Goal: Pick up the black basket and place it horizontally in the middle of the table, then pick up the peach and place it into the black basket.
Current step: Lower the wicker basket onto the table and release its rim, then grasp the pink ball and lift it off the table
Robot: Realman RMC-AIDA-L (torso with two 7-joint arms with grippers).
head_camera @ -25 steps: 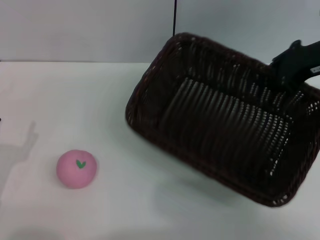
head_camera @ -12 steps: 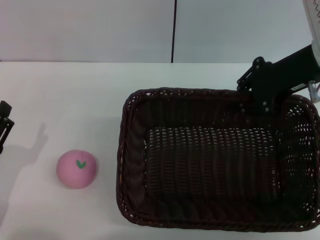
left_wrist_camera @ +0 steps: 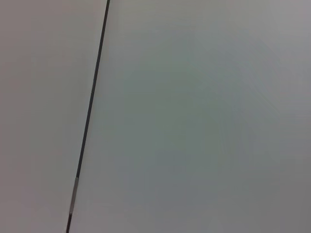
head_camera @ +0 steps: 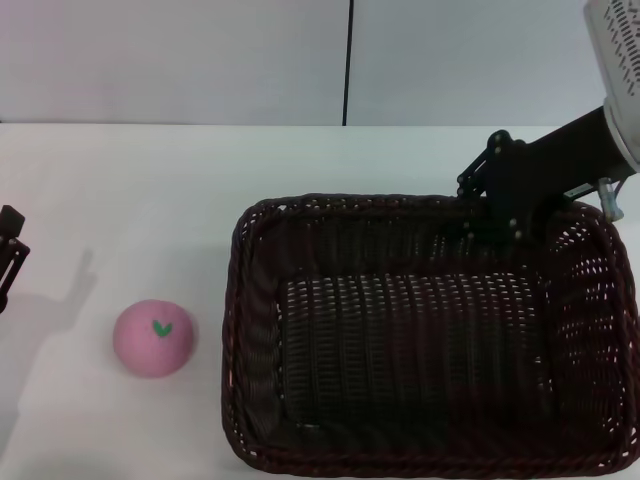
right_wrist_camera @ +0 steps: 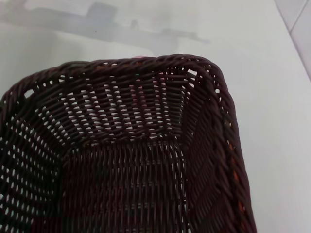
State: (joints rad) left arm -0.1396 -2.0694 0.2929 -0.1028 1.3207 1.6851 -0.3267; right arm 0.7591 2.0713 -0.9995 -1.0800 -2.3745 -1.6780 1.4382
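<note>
— Since a second ago the black basket point(head_camera: 425, 335) has swung from a tilted, lifted pose at the upper right to lying level with its long side across the frame, and in the last half second it has slid a little lower and to the left. I read it as resting on the table point(head_camera: 150, 190) now, filling the lower right of the head view, somewhat right of centre.

— And the claw on it?

— My right gripper point(head_camera: 497, 203) sits at the basket's far rim, right of the rim's middle. The black fingers merge with the dark weave, so I cannot tell whether they grip the rim or have let go. The right wrist view only shows a rounded corner of the basket point(right_wrist_camera: 146, 145) from inside.

— So which step are we in?

— The end of the first one, I judge: placing the basket. The peach point(head_camera: 153, 337) lies untouched at the lower left, close beside the basket's left wall.

— Your other arm?

— The left gripper point(head_camera: 8, 255) peeks in at the left edge, near the peach; I cannot tell how wide its fingers stand. Its wrist camera shows only blank surface.

— Next move?

— Freeing the rim and lifting the right arm clear without dragging the basket, then bringing the left gripper over the peach.
</note>
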